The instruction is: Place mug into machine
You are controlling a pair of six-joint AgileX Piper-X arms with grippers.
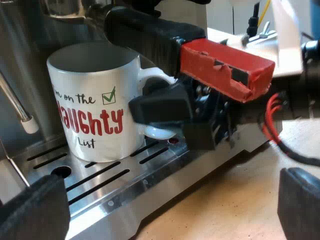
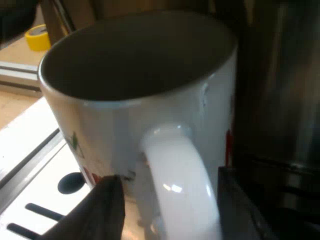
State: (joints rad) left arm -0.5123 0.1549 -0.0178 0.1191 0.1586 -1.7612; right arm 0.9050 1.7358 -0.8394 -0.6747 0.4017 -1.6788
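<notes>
Mug point(image 1: 95, 100) on slotted steel drip tray point(image 1: 115, 182), wooden tabletop point(image 1: 225, 200) alongside

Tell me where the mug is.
In the left wrist view the mug stands on the machine's drip tray, beneath the red-ended handle, the right gripper straddling its handle.

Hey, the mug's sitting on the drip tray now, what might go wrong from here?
The right gripper straddles the handle of the mug; pulling back crooked could drag or tip the mug on the slotted drip tray. Lifting could knock the holder's red-ended handle just above it.
</notes>
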